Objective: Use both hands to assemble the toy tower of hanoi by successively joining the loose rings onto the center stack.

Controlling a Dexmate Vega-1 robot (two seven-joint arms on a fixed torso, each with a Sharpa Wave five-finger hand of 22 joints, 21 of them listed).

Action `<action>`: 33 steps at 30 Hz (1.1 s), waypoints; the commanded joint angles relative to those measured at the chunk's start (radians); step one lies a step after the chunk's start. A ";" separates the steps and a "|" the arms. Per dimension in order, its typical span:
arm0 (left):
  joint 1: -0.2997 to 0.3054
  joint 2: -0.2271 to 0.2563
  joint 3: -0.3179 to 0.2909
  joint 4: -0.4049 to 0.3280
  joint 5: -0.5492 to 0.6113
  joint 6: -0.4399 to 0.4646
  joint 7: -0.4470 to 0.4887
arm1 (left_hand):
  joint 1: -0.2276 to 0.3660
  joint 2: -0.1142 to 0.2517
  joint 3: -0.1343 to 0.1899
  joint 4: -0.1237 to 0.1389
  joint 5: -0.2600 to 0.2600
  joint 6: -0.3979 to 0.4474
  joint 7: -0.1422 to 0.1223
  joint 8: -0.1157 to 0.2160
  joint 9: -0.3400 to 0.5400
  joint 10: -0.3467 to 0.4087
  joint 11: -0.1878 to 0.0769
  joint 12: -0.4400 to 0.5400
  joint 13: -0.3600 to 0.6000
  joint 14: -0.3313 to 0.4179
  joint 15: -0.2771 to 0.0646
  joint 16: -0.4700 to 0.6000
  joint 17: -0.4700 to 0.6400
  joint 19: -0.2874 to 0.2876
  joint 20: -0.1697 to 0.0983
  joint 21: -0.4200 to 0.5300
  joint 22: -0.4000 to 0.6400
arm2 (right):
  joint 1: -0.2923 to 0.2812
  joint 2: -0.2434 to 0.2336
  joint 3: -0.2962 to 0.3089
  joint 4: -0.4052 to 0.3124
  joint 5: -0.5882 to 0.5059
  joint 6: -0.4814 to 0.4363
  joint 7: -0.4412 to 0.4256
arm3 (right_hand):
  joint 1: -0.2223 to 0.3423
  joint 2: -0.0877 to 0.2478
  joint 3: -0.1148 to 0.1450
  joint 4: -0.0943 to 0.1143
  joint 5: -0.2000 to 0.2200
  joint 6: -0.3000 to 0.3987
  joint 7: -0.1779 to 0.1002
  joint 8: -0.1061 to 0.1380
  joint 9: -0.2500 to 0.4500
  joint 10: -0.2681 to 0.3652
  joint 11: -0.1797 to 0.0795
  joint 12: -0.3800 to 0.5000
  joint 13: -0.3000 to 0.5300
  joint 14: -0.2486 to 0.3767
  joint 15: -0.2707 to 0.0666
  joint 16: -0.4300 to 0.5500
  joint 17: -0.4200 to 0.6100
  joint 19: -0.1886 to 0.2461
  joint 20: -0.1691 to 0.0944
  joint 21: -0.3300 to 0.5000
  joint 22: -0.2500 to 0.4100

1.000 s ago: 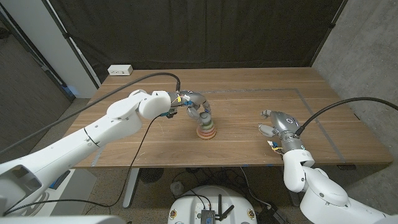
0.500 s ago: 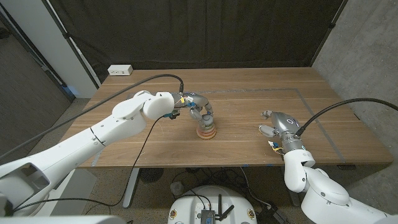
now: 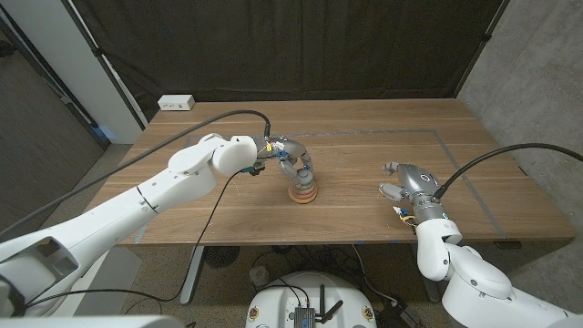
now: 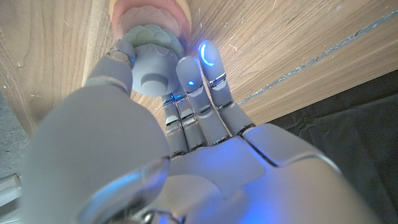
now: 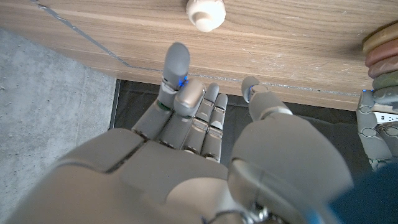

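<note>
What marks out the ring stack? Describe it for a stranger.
Near the middle of the wooden table, the left hand grips a short stack of coloured rings. Unlike the plain white round knob, it is layered, pink below and grey-green on top.

One ring stack (image 3: 302,189) stands mid-frame, with one white knob (image 5: 204,14) loose. One power strip (image 3: 176,103) sits upper left; two hands.

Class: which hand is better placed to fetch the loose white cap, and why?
Right. The right hand is free, fingers apart, with the white cap on the table just past its fingertips. The left hand grips the top piece on the stack.
</note>
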 commanded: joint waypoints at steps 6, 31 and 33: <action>-0.011 -0.004 0.013 0.023 -0.015 -0.011 0.003 | -0.002 0.001 -0.007 0.002 0.004 0.003 -0.004 -0.005 0.002 0.041 -0.053 0.000 0.001 -0.012 -0.047 -0.005 -0.003 -0.009 -0.131 0.003 0.003 | 0.017 0.005 -0.010 0.008 0.010 -0.005 -0.006 | 0.003 0.010 0.006 0.004 0.011 0.011 -0.001 -0.006 0.005 0.006 0.000 -0.004 0.003 0.006 -0.051 0.001 0.002 0.010 -0.081 0.004 0.004; 0.006 0.031 -0.006 -0.054 0.008 0.043 -0.044 | -0.068 -0.025 -0.052 0.014 -0.004 -0.250 0.049 -0.061 -0.009 -0.237 0.037 -0.019 -0.001 -0.076 -0.046 -0.034 -0.045 -0.066 -0.128 -0.010 0.002 | -0.001 -0.003 -0.004 -0.004 0.019 0.000 -0.023 | -0.004 0.012 0.007 0.006 0.016 0.015 0.001 -0.005 0.006 0.011 0.003 -0.003 0.005 0.005 -0.051 0.000 0.002 0.011 -0.081 0.005 0.005; 0.011 0.036 -0.011 -0.065 0.010 0.052 -0.046 | -0.073 -0.025 -0.054 0.016 -0.005 -0.263 0.052 -0.061 -0.011 -0.253 0.046 -0.020 -0.003 -0.077 -0.046 -0.033 -0.043 -0.066 -0.128 -0.010 0.002 | 0.000 -0.004 -0.006 -0.005 0.018 -0.002 -0.021 | -0.005 0.012 0.007 0.006 0.017 0.015 -0.001 -0.006 0.006 0.010 0.004 -0.004 0.005 0.005 -0.051 0.000 0.002 0.010 -0.081 0.005 0.004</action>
